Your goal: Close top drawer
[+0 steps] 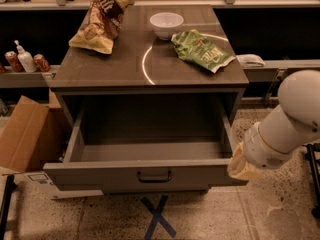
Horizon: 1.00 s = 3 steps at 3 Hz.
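The top drawer (150,151) of the grey cabinet stands pulled far out, its box empty. Its flat grey front panel (100,175) faces me, with a small dark handle (154,176) at its centre. My gripper (242,167) is at the end of the white arm (287,121) that comes in from the right. Its cream-coloured end sits at the right end of the front panel, touching it or very close to it.
On the cabinet top (125,64) lie a brown chip bag (100,21), a white bowl (166,24) and a green chip bag (200,49). A cardboard box (25,134) stands left of the drawer. Cans and a bottle (22,61) sit on a left shelf. A blue tape X (157,216) marks the floor.
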### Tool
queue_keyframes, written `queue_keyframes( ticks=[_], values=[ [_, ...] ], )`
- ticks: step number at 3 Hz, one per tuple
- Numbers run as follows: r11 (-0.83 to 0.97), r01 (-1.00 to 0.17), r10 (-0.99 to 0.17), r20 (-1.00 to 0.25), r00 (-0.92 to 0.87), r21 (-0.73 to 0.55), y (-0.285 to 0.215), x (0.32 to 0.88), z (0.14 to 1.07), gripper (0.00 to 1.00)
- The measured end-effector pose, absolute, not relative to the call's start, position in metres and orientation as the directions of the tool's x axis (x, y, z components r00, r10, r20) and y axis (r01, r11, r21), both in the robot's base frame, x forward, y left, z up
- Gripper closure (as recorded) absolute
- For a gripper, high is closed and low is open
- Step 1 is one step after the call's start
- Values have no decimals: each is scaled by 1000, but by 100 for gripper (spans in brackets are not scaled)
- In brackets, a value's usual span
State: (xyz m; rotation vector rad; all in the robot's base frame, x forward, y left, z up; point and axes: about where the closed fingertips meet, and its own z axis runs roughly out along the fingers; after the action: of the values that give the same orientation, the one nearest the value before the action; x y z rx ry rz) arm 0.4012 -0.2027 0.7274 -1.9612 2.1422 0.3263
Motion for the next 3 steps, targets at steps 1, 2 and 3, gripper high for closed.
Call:
queue_keyframes(
  ticks=[1,2,3],
  values=[
    [95,-993,-951,-289,-110,63,-200,396,694,100],
    [107,-990,-955,-266,-129,93,-196,394,669,100],
    [128,-988,-959,-243,-144,83,-195,412,645,100]
  ],
)
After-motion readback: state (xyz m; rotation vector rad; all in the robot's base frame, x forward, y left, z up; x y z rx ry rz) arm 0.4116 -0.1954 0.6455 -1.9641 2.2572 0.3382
